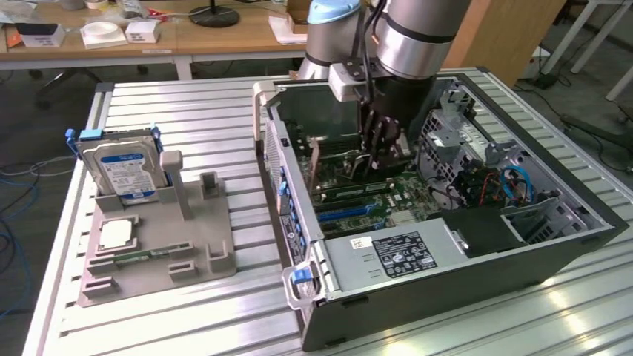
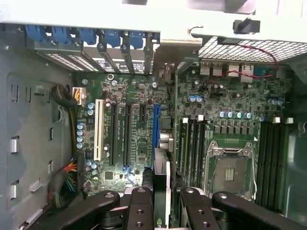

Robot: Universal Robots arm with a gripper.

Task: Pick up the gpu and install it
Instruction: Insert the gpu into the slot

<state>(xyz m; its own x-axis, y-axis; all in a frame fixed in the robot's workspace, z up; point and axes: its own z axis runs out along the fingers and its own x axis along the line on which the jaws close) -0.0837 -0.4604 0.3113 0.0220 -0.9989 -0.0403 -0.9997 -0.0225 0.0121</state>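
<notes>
With the pincer lowered inside the open computer case at frame centre, the gpu hangs clamped between partly closed fingers, just above the motherboard slots; pickup looks done, seating in the slot not yet evident

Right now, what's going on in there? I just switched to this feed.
The arm's gripper is down inside the open computer case, closed on the gpu. The thin card is held on edge over the motherboard, close to the blue slot. Whether it is seated I cannot tell. The hard drive stands in the grey holder beside the case.
</notes>
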